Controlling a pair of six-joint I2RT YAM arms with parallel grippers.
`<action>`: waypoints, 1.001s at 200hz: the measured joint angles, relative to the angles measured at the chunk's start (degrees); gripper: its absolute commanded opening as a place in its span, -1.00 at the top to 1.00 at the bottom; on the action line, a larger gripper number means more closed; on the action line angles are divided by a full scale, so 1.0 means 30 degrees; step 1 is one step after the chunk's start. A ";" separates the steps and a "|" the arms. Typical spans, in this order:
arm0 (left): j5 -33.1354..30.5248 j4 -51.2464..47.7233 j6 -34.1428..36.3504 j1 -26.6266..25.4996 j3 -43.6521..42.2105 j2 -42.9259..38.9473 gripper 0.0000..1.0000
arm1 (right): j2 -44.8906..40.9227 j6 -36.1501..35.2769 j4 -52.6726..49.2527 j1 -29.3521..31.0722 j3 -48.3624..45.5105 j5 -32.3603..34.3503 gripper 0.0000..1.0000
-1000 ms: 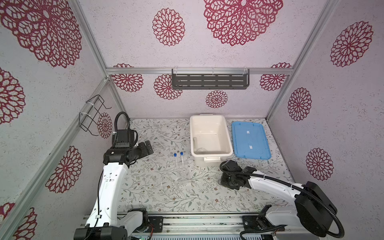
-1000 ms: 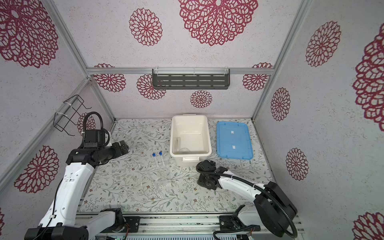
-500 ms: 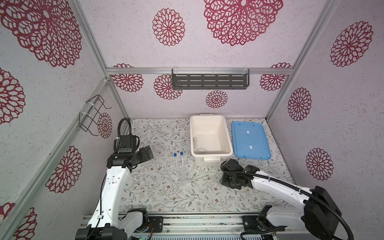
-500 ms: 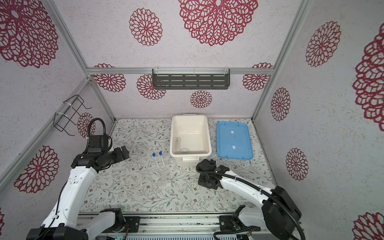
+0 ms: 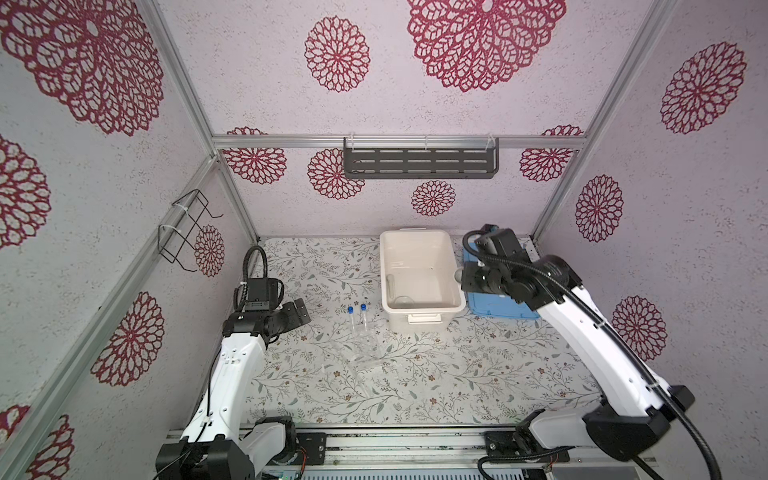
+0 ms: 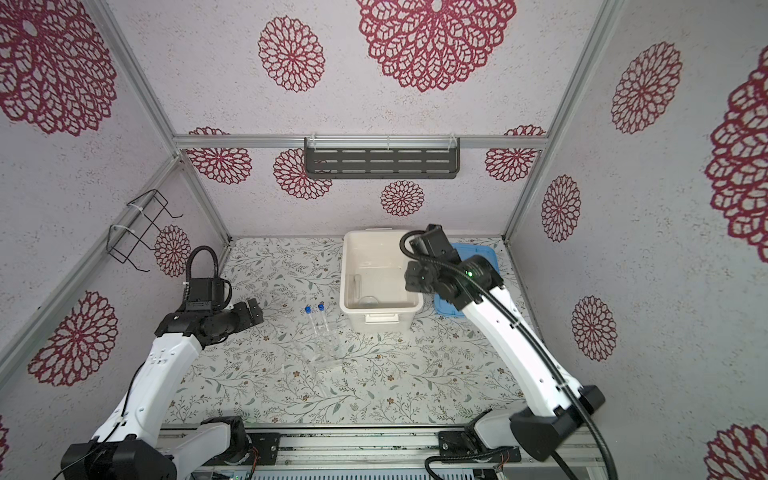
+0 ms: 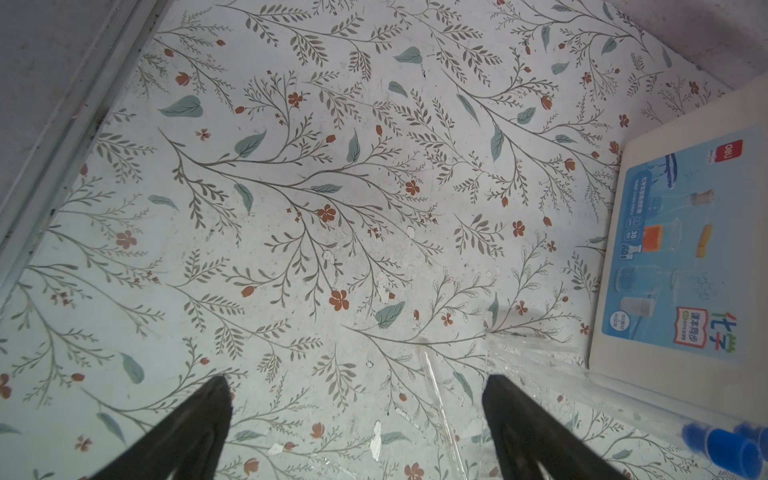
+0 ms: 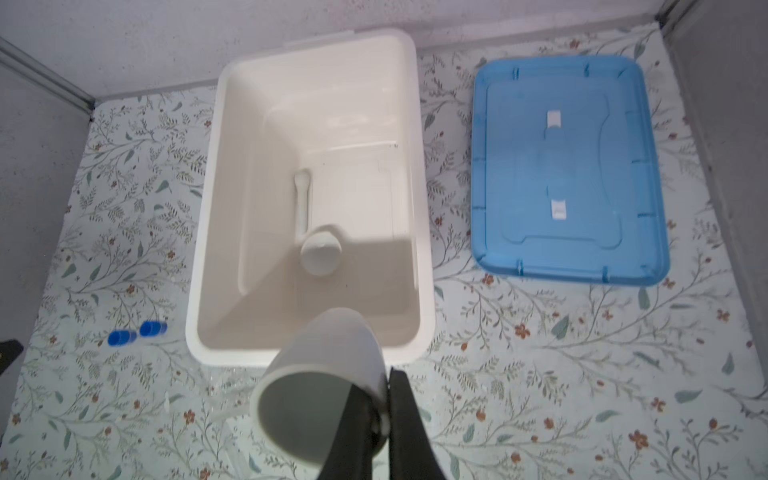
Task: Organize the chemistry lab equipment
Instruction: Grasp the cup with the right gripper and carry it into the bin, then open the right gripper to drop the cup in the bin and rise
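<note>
Bowl [image 8: 328, 361] tipped on its side, mouth toward the wrist camera, rim pinched in the right gripper [image 8: 384, 409], aloft beside the tub [image 8: 420, 208]. Two tubes [image 5: 364, 320] lie left of the tub, blue caps pointing at the back wall. Left gripper [image 7: 353, 382] gapes wide above the table [image 7: 291, 124]

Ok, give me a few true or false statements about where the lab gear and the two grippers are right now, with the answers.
1. The right gripper is shut on the rim of the white bowl. True.
2. The blue lid sits closed on the tub. False: the lid lies flat on the table beside the open tub.
3. The two blue-capped tubes are inside the tub. False: they are outside it, to its left in both top views.
4. The left gripper is open and holds nothing. True.
5. The pestle lies inside the tub. True.
</note>
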 measured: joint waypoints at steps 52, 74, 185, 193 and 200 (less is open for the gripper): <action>-0.0073 0.0153 0.0058 0.0007 -0.0029 0.0219 -0.96 | 0.7643 -0.3249 -0.0648 -0.0670 0.4131 -0.1639 1.00; -0.0291 0.0138 0.0066 0.0007 -0.0073 0.0204 -0.96 | 0.9799 -0.3548 -0.0772 -0.0670 0.4189 -0.2499 1.00; -0.1712 -0.0007 0.0051 0.0007 -0.0146 -0.0423 -0.95 | 1.3945 -0.3876 0.0488 -0.0707 0.4044 -0.3723 1.00; -0.1865 -0.0022 0.0051 0.0007 -0.0146 -0.0510 -0.95 | 1.4069 -0.3869 0.0670 -0.0707 0.3869 -0.3723 1.00; -0.2004 -0.0029 0.0058 0.0007 -0.0146 -0.0590 -0.95 | 1.4171 -0.3869 0.0787 -0.0707 0.3730 -0.3730 1.00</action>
